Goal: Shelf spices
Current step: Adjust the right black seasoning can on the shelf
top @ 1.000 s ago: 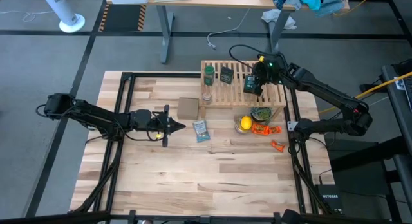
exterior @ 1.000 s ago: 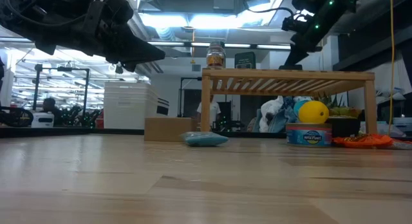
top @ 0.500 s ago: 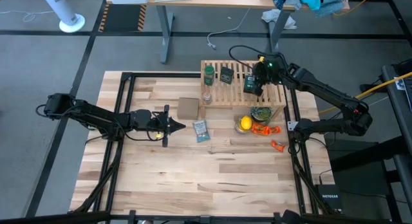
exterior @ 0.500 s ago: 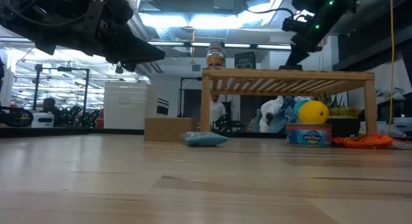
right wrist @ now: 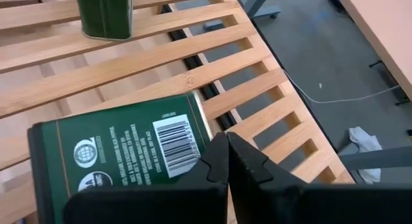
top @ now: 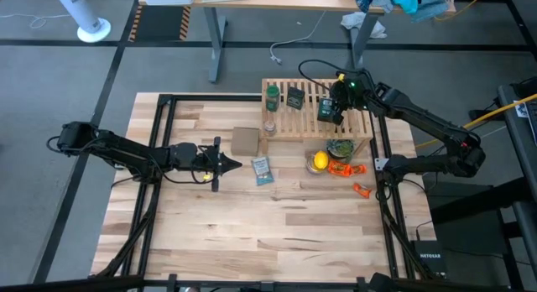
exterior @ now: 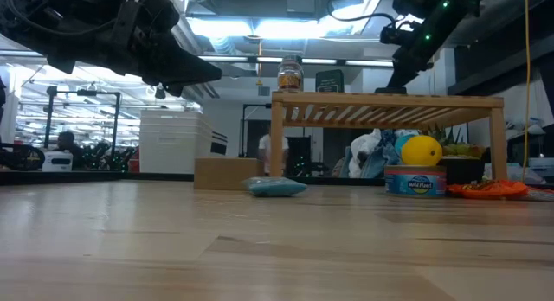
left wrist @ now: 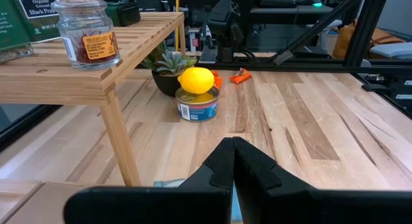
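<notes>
The shelf [top: 310,126] is a light slatted rack at the table's far side. On it stand a green bottle [top: 272,96], a dark tin [top: 295,96] and a small glass jar [top: 269,124] at its near left corner. A green-labelled tin [right wrist: 122,153] lies on the slats with its barcode face up. My right gripper [right wrist: 224,139] is shut, and its tips stand at that tin's edge. My left gripper [top: 238,164] is shut on nothing and hovers above the table, left of centre. My right gripper's shut fingertips [right wrist: 219,147] slant down from the table's right side beside the green-labelled tin's barcode end [right wrist: 193,130]. I cannot tell whether they touch it. The tin rests on the shelf's slats.
A small cardboard box [top: 245,140] and a blue-and-white packet [top: 261,169] lie just ahead of my left gripper. Near the shelf's right end are a lemon on a can [top: 320,162], a potted plant [top: 340,148] and orange packets [top: 346,169]. The near half of the table shows bare wood.
</notes>
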